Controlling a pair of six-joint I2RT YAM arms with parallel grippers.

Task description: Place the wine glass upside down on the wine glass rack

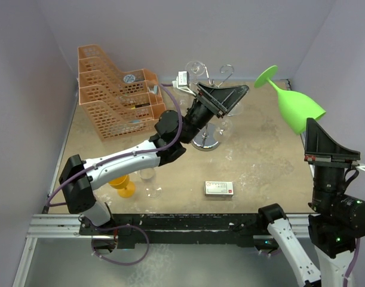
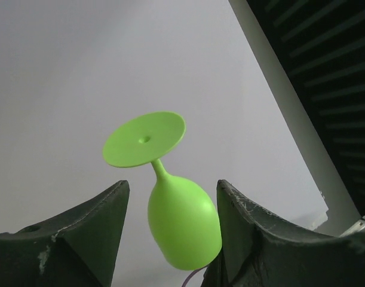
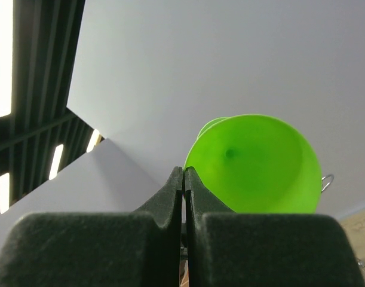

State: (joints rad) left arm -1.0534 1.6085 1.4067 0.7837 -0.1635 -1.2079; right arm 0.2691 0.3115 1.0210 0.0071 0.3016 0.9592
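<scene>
Green and tilted, foot uppermost, the wine glass is held aloft at 2 o'clock, its rim pinched between the closed fingers of the right gripper. The left gripper, jaws apart and empty, is raised over the wine glass rack near 12 o'clock. On so thin a pinch the glass could be swung loose or dropped, and the rack's arms are crowded by the left arm, so a knock is risked there.
</scene>
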